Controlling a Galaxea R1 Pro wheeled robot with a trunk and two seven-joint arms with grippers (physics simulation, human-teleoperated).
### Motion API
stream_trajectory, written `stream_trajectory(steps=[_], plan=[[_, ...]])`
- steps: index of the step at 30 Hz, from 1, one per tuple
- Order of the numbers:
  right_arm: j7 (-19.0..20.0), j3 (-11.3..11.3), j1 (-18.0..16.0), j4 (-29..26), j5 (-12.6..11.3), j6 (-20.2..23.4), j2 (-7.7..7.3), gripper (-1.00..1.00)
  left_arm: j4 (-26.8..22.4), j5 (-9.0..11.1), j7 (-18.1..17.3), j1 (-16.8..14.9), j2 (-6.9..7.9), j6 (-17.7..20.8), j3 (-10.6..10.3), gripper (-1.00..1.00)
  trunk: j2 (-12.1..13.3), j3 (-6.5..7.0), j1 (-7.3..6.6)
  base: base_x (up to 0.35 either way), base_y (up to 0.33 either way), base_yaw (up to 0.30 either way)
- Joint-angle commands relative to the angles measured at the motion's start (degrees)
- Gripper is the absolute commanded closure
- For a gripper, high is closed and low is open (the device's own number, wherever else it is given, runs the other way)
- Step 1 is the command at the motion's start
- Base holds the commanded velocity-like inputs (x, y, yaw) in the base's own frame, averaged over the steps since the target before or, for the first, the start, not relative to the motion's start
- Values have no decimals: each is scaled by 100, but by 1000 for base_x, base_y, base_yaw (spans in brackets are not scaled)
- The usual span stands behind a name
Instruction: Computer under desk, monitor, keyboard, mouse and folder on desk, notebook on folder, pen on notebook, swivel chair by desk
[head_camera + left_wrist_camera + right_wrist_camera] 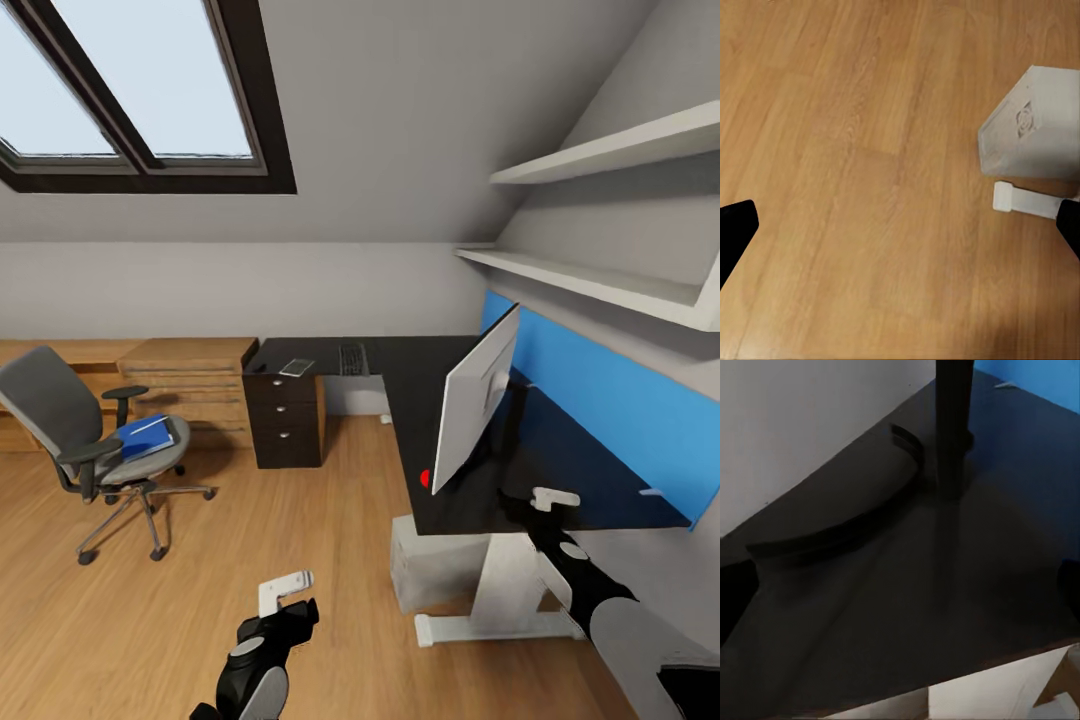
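Monitor [478, 400] stood on the desk [420, 370], keyboard [352, 358] far along it. Right gripper [553, 497] hovered open, empty, behind the stand; left gripper [285, 590], also open and empty, over the floor. Best next: approach the keyboard squarely.

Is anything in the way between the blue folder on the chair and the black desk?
Nothing visible blocks it: the folder lies on the swivel chair, with bare wood floor between it and the desk.
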Motion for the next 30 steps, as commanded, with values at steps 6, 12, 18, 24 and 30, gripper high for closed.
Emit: stream_trajectory(steps=[6, 12, 18, 24, 30], plan=[[644, 70, -5, 12, -234, -27, -168, -100, -269, 40, 46, -4, 10, 12, 73, -100, -6, -8, 4, 313, -15, 0], [747, 79, -5, 7, -160, -81, -188, -100, -610, 42, 64, -4, 44, 11, 73, -100, -6, -8, 4, 289, -42, 0], [757, 76, -5, 3, -141, -97, -197, -100, -658, 42, 73, -3, 52, 12, 72, -100, -6, -8, 4, 85, -36, 0], [753, 81, -5, -13, -109, -501, -201, -100, -667, 41, 81, -5, 53, 13, 72, -100, -6, -8, 4, 15, -6, 0], [736, 85, -5, 0, -99, -525, -192, -100, -675, 40, 70, -6, 53, 12, 75, -100, -6, -8, 4, 0, -75, 0]])
